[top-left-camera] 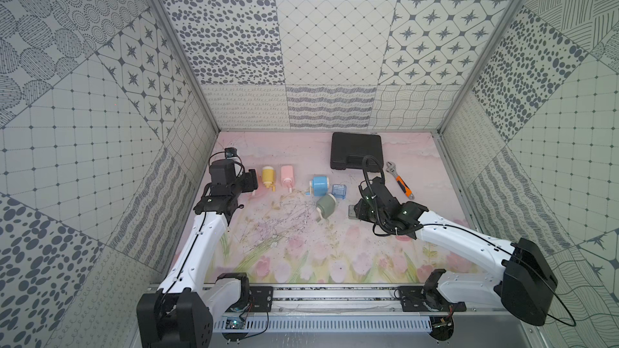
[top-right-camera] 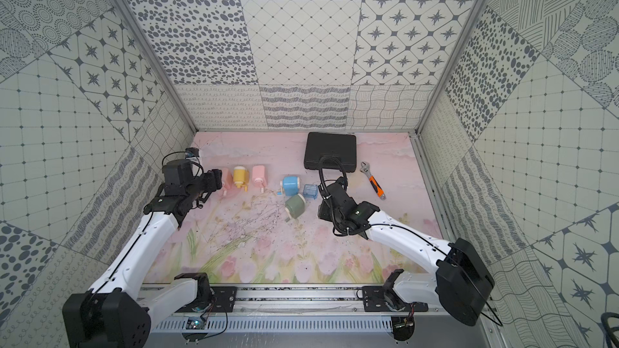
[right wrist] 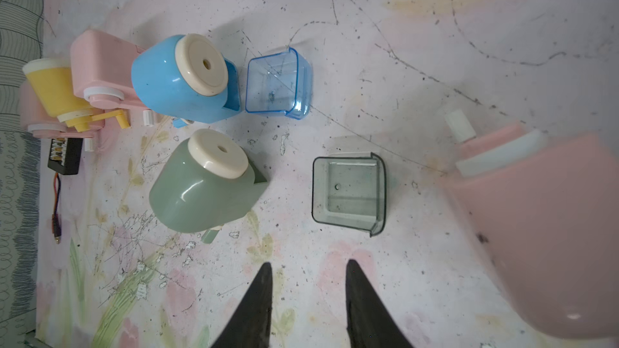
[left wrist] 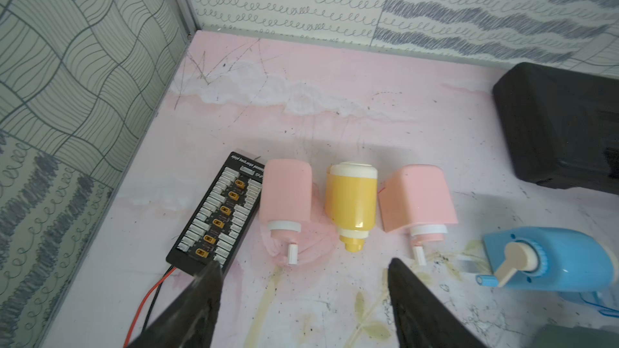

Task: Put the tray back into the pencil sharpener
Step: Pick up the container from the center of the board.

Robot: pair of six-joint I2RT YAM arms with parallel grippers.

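Two loose trays lie on the mat. A clear blue tray (right wrist: 278, 83) (top-left-camera: 339, 191) sits right beside the blue pencil sharpener (right wrist: 181, 82) (top-left-camera: 321, 185), at its open slot. A smoky grey-green tray (right wrist: 348, 192) (top-left-camera: 351, 211) lies apart from the green pencil sharpener (right wrist: 201, 185) (top-left-camera: 326, 205), whose slot faces it. My right gripper (right wrist: 308, 262) hangs open and empty, a short way from the grey-green tray; in both top views the wrist hides its fingers. My left gripper (left wrist: 304, 264) (top-left-camera: 253, 180) is open and empty over the row of pink and yellow sharpeners.
Two pink sharpeners (left wrist: 284, 195) (left wrist: 415, 199) flank a yellow one (left wrist: 350, 202). Another pink sharpener (right wrist: 542, 229) lies by the right wrist. A black connector board (left wrist: 217, 215) lies at far left, a black case (top-left-camera: 356, 150) and a wrench (top-left-camera: 400, 182) at the back. Shavings litter the mat.
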